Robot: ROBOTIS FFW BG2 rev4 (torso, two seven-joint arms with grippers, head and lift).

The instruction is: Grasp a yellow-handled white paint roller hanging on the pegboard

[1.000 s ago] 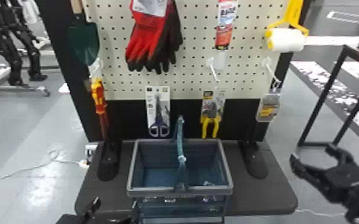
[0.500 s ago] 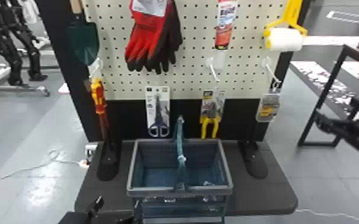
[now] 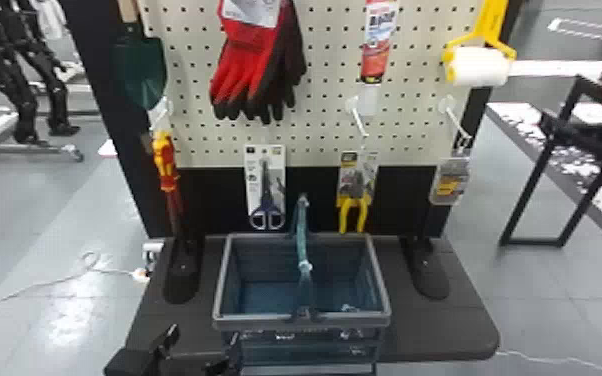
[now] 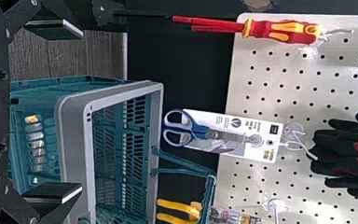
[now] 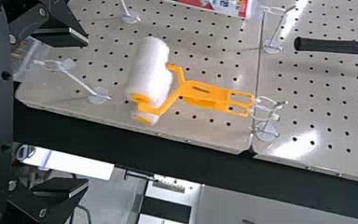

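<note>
**Approach to the hanging roller, no grasp made as yet.**

At the upper right corner of the cream perforated pegboard (image 3: 315, 125): yellow-handled white paint roller (image 3: 477, 65), hung from a wire hook (image 5: 265, 105), untouched. Long axis upright along the board, handle uppermost at the hook, yellow fork spreading downward. White sleeve crosswise at the low end, lying level. Facing it from off the board's right side, well apart: right gripper (image 5: 72, 112), fingers (image 5: 60, 28) spread wide, nothing between them. Left to do: closing in, straddling the handle, clamping. Parked low beside the grey-rimmed teal plastic basket (image 3: 255, 317): left gripper (image 4: 70, 112), likewise spread and empty.
</note>
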